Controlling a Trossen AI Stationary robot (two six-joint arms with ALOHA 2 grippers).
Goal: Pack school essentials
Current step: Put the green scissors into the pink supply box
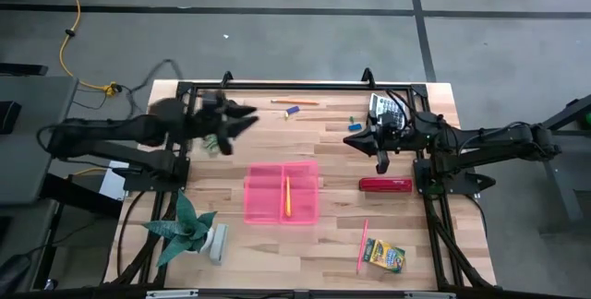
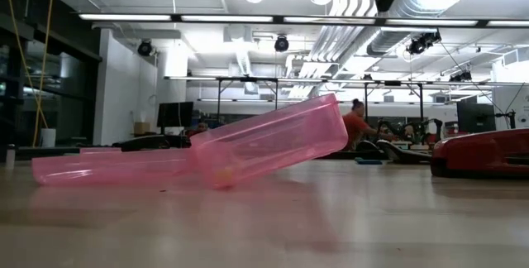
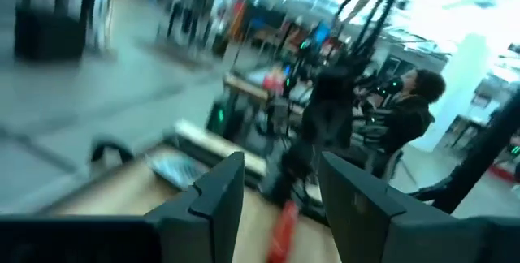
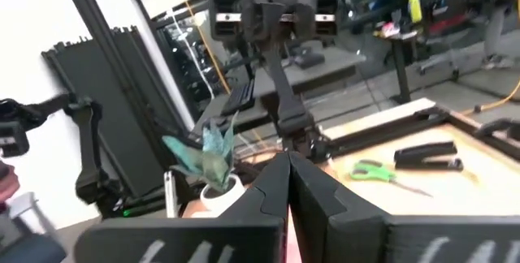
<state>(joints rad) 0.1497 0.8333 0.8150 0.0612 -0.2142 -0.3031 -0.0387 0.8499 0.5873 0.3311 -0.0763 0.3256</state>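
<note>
A pink two-part box (image 1: 283,193) lies open at the table's middle, with a yellow pencil (image 1: 287,196) inside it. My left gripper (image 1: 247,120) hangs open above the far left of the table, with nothing between its fingers (image 3: 219,186). My right gripper (image 1: 349,138) hangs shut and empty at the far right. An orange pencil (image 1: 294,102), a blue eraser (image 1: 293,110) and a green eraser (image 1: 352,118) lie near the far edge. A pink pencil (image 1: 362,246) and a crayon box (image 1: 383,255) lie at the near right. Green-handled scissors (image 4: 382,171) lie under the left arm.
A red stapler (image 1: 385,185) lies right of the box and a calculator (image 1: 386,107) at the far right. A potted plant (image 1: 189,230) stands at the near left. A black stapler (image 4: 428,156) lies by the scissors. People show in the room behind.
</note>
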